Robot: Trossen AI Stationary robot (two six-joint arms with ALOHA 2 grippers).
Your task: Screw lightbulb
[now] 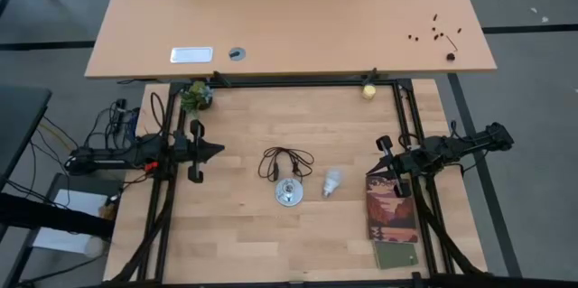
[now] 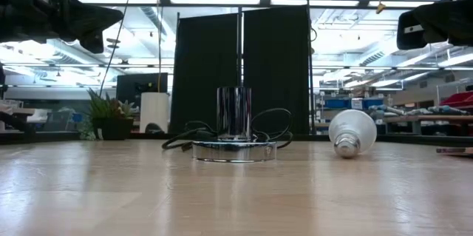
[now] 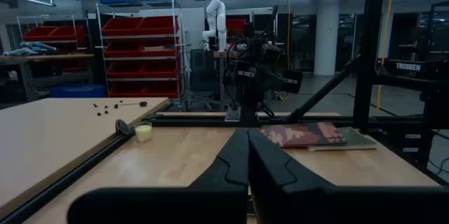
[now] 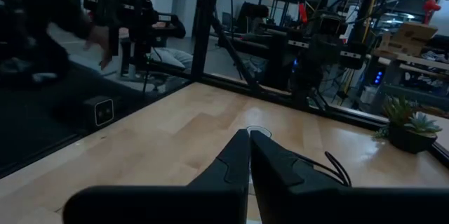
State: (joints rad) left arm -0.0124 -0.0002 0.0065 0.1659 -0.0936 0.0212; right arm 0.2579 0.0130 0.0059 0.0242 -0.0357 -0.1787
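The white lightbulb point(image 1: 332, 181) lies on its side on the wooden table, right of the round silver socket disc point(image 1: 289, 192), whose black cord point(image 1: 285, 162) coils behind it. In the low view the lightbulb point(image 2: 352, 132) points its screw base toward the near edge, and the socket point(image 2: 234, 129) stands upright. My left gripper point(image 1: 219, 151) hovers shut and empty at the table's left. My right gripper point(image 1: 379, 165) hovers shut and empty at the right. Both are well above the table and clear of the lightbulb.
A booklet point(image 1: 391, 207) and a green card point(image 1: 397, 255) lie at the right under my right arm. A yellowish candle point(image 1: 369, 91) and a small plant point(image 1: 196, 96) sit at the far edge. Black frame rails point(image 1: 163, 189) run along both sides. A person point(image 4: 133, 6) sits beyond the table.
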